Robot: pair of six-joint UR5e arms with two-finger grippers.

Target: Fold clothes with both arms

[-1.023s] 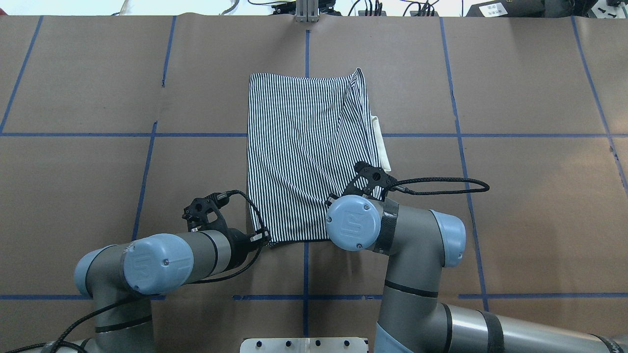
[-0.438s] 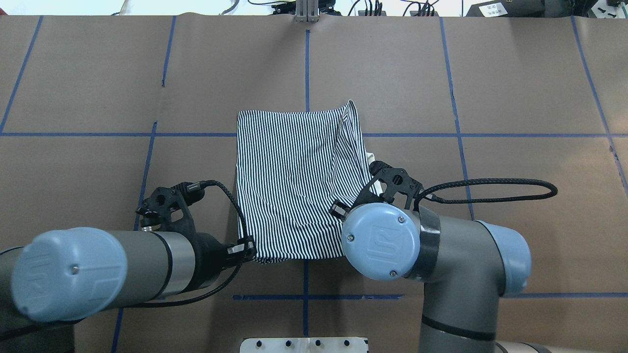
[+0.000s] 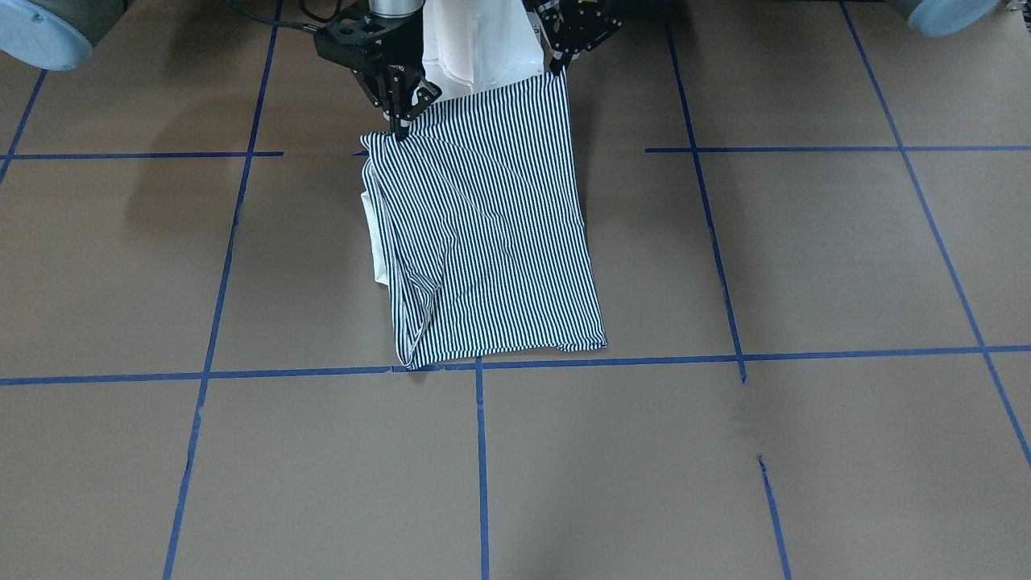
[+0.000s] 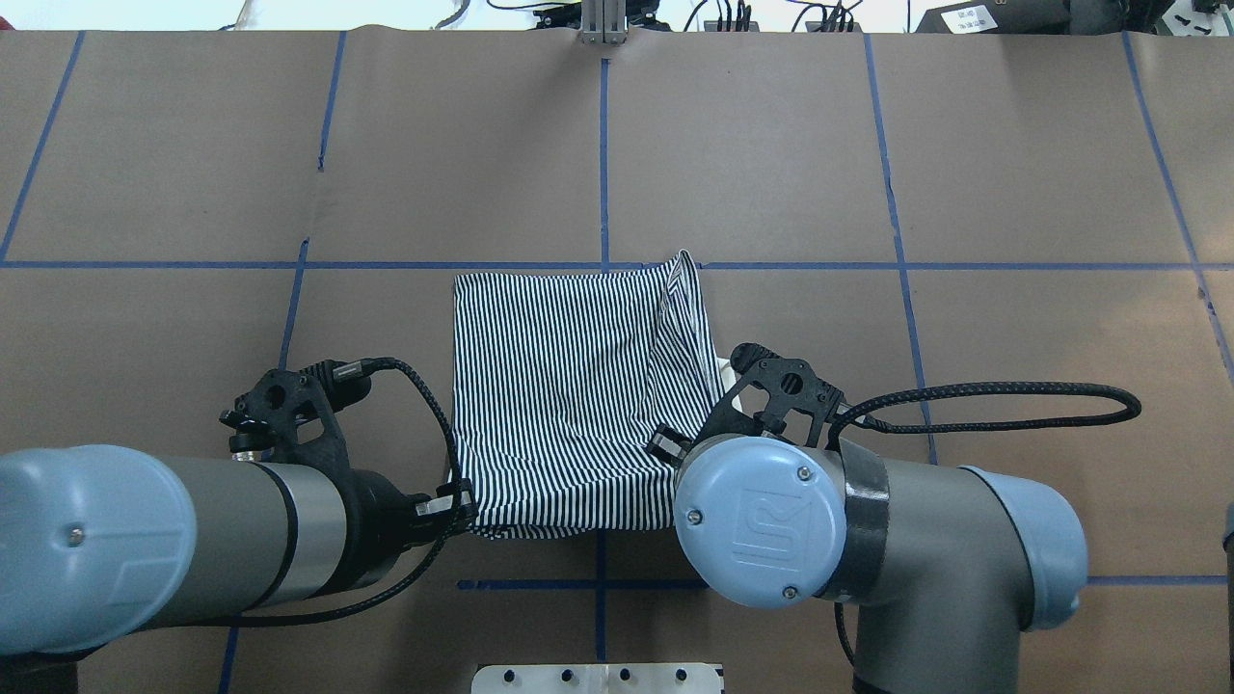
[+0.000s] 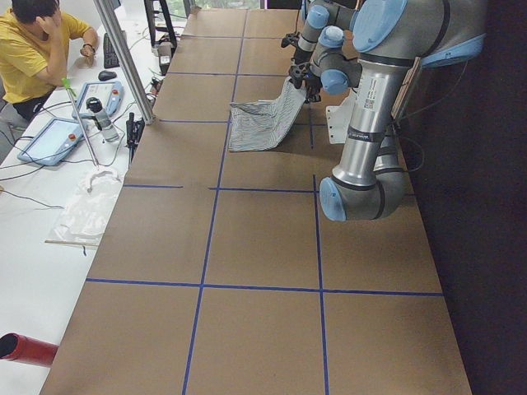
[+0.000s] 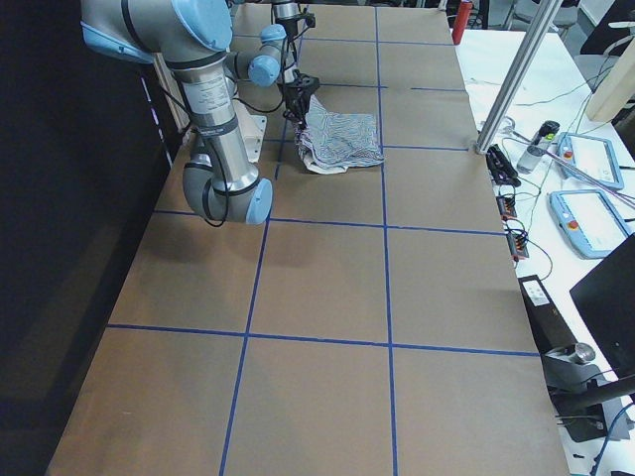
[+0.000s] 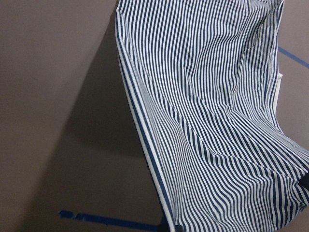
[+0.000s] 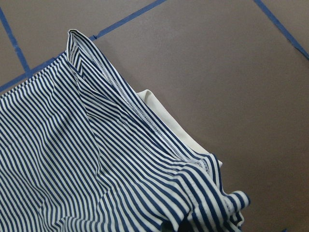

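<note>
Cloth first: the soft shirt with thin navy and white stripes (image 4: 569, 405) lies just past the flat white base plate (image 4: 598, 677), on the big table covered in brown paper with blue tape lines (image 4: 964, 145). The shirt edge nearest the base plate is lifted up in the air. The edge farthest from the base plate rests on the table, just beside a blue line.

The black left gripper (image 4: 465, 509) is pinched tight on the near corner to the left of the base plate. The black right gripper (image 3: 400, 122) is pinched tight on the near corner on the other side. A bit of plain cream collar (image 8: 164, 118) peeks out from under the shirt on that side, next to a loose striped flap.

I think the step is to lower the lifted edge back onto the table on the base plate's side, with the shirt spread out. To do it well, both grippers should move at the same speed and height, so the cloth is flat between them. They should let go only when the lifted edge is down. The bunched side may lie crooked, so go slowly there.
</note>
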